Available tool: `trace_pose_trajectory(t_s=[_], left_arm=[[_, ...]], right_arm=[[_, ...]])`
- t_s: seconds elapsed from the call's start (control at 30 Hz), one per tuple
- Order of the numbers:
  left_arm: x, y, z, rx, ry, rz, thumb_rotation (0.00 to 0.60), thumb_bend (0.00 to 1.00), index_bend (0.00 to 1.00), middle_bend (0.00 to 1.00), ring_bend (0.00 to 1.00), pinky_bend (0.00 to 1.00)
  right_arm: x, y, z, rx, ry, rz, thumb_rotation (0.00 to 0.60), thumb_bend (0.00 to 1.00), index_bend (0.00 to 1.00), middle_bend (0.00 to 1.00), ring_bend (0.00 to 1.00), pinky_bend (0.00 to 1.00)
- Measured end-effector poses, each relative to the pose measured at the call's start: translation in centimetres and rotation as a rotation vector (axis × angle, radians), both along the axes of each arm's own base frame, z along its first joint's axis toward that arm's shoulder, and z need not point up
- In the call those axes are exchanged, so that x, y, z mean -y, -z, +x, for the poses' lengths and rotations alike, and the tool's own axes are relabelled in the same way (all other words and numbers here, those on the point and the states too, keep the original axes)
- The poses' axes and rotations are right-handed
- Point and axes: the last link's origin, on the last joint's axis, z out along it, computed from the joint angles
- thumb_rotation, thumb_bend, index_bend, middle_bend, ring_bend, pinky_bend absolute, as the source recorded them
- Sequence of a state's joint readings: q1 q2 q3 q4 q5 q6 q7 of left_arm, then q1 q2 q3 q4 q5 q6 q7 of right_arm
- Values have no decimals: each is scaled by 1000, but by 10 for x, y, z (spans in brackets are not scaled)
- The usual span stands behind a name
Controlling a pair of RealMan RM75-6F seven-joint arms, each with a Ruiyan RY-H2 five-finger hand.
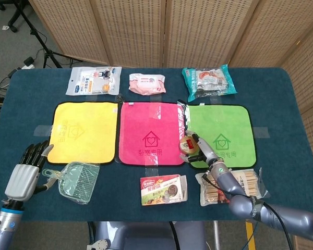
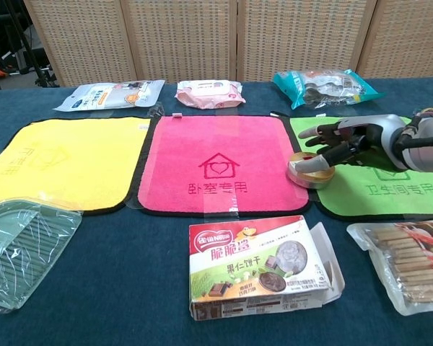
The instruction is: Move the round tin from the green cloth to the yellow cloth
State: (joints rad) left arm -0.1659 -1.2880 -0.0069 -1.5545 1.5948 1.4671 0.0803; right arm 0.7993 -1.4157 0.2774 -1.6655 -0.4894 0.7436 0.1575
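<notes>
The round tin is small and gold-sided with a red-and-white lid. My right hand grips it from the right, fingers around its rim. It lies on the seam between the pink cloth and the green cloth, at the green cloth's left edge. The yellow cloth lies bare at the far left. My left hand is held open near the table's front left edge, seen only in the head view.
A green plastic scoop lies beside my left hand. A biscuit box and a pack of stick snacks sit along the front. Three packets line the back edge.
</notes>
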Motion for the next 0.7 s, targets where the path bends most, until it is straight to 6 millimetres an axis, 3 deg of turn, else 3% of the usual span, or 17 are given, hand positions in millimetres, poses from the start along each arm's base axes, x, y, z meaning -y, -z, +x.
trace_pose_trajectory(t_s=[0.7], left_arm=[[0, 0, 1, 3, 6, -4, 600, 179, 0, 0, 0, 0]], right_arm=[[-21, 18, 26, 39, -36, 41, 600, 337, 11, 0, 0, 23]])
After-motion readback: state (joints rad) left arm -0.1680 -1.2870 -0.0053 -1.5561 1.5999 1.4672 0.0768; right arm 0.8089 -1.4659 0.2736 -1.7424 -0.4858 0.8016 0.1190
